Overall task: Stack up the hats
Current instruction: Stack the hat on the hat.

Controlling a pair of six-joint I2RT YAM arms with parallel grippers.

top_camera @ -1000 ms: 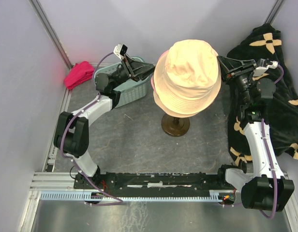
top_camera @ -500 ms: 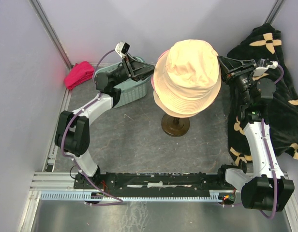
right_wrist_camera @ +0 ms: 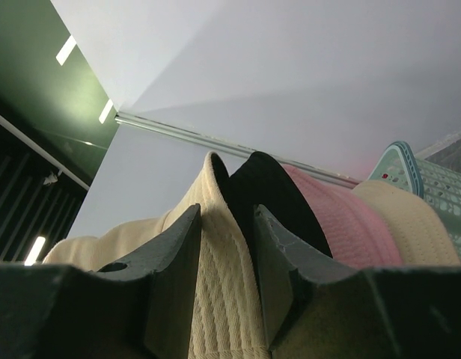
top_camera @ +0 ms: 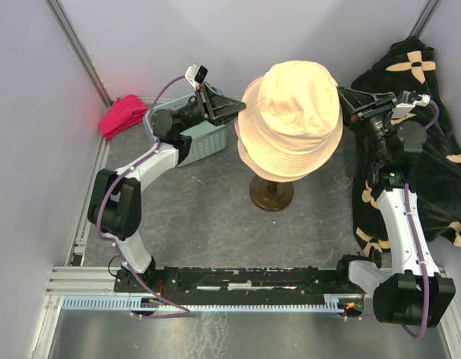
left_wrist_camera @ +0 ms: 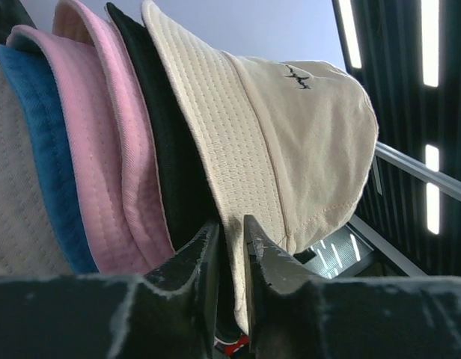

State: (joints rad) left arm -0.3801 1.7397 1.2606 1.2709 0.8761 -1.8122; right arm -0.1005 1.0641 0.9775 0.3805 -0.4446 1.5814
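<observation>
Left gripper (top_camera: 239,108) is now sitting at the left brim of the hat stack, having edged slightly right; right arm is not shifting at all. Top view is showing only the cream hat (top_camera: 292,116) on top, draped over a stand with a round dark base (top_camera: 272,194), plus a sliver of pink hat (top_camera: 248,87) peeking out at the left edge. Left wrist view is exposing the layers from the side: cream hat (left_wrist_camera: 290,127) outermost, then black hat (left_wrist_camera: 165,153), pink hat (left_wrist_camera: 103,138), blue hat (left_wrist_camera: 32,153) and a tan hat (left_wrist_camera: 7,202) at the frame edge. Left gripper (left_wrist_camera: 230,228) is showing only a narrow slot between its fingers, with cream brim fabric running down into it; cannot tell whether it is actually pinching. Right gripper (top_camera: 342,105) is sitting at the right brim. Right wrist view is showing the right gripper (right_wrist_camera: 225,218) with the cream hat (right_wrist_camera: 215,254) brim between its part-open fingers, so it is not clamping that brim yet; the black hat (right_wrist_camera: 272,187), pink hat (right_wrist_camera: 337,218) and tan hat (right_wrist_camera: 410,218) are fanning out just past the far finger, with the basket (right_wrist_camera: 421,179) behind. Magenta cloth (top_camera: 122,115) is lying far left, black flowered cloth (top_camera: 432,78) far right.
</observation>
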